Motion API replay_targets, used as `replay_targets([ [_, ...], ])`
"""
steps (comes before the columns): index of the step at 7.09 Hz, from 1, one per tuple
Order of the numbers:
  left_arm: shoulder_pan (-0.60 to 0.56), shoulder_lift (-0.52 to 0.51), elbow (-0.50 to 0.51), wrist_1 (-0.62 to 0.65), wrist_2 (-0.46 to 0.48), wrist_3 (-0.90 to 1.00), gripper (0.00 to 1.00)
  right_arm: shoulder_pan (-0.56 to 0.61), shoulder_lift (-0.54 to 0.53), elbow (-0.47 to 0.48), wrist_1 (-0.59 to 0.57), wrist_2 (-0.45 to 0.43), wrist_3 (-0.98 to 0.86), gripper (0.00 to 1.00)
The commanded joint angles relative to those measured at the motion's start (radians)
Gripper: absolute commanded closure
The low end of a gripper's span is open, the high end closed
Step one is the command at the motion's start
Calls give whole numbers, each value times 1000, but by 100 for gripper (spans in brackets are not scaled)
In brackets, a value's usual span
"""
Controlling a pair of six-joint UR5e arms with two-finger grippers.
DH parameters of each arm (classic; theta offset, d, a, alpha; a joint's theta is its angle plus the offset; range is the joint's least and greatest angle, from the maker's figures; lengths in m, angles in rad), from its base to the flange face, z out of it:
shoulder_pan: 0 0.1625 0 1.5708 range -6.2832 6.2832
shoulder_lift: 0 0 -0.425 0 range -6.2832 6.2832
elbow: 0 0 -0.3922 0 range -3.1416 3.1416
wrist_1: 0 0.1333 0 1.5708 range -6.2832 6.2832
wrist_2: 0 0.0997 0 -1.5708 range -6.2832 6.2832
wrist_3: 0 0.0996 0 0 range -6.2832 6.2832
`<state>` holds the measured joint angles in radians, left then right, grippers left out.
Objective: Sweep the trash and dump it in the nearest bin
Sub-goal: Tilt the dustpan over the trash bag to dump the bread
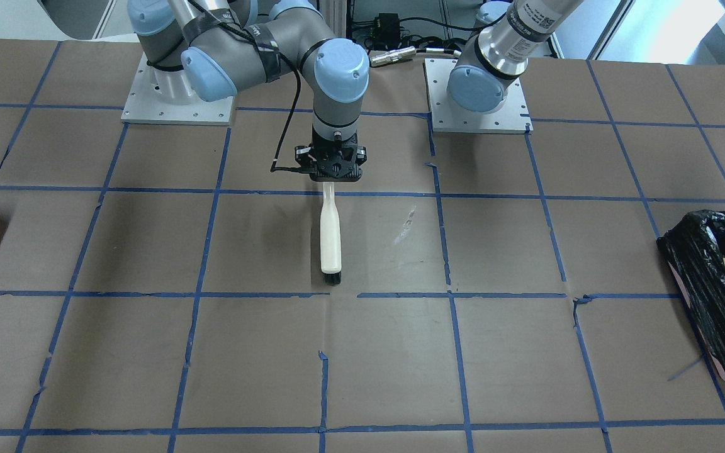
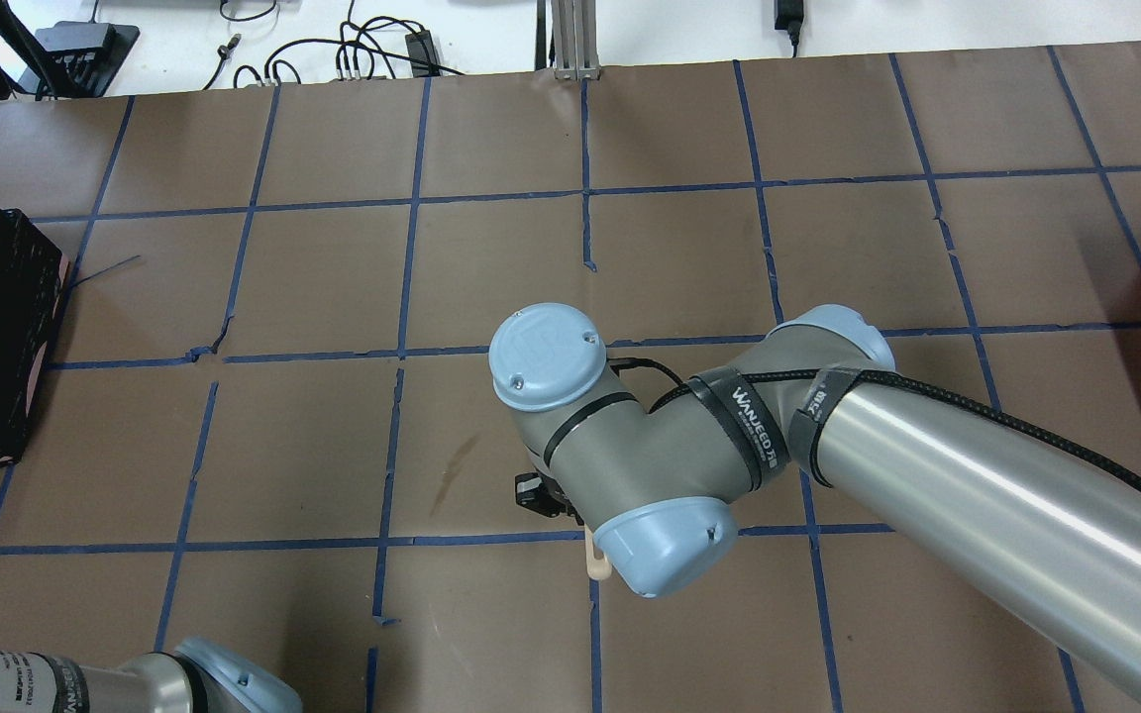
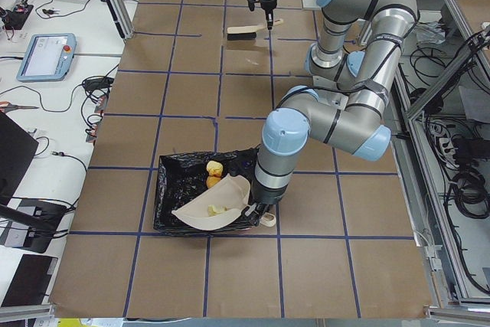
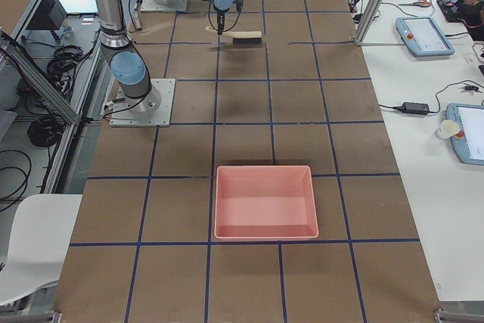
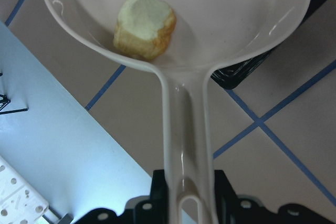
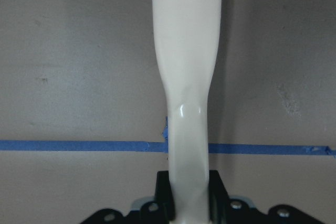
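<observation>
Left hand [image 5: 184, 184], right hand [image 6: 189, 192], both clenched.

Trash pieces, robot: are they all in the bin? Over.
Left claw shut on cream plastic dustpan, over black-bagged bin. One pale yellow-green chunk in pan; two orange pieces in bin. Right claw shut on cream-handled brush, far off.

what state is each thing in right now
bin: open, lined with a black bag
dustpan: held over the bin, one chunk in it
pale chunk: in the dustpan, not dumped yet
two other trash pieces: in the bin
left gripper: shut on the dustpan handle
brush: held low, far from the bin
right gripper: shut on the brush handle
pink tray: open side up
</observation>
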<state>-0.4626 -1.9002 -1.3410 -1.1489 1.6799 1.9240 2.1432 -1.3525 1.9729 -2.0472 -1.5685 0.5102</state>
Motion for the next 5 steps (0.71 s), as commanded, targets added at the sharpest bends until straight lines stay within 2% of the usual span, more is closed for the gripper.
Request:
replay_targets([
  [1, -97, 19, -7, 15, 167, 1, 99, 1, 13, 0, 1, 2, 4, 0],
  [2, -143, 21, -9, 21, 248, 4, 99, 1, 15, 0, -1, 2, 2, 0],
  [5, -177, 39, 3, 32, 262, 36, 99, 0, 18, -6, -2, 2, -12, 0],
])
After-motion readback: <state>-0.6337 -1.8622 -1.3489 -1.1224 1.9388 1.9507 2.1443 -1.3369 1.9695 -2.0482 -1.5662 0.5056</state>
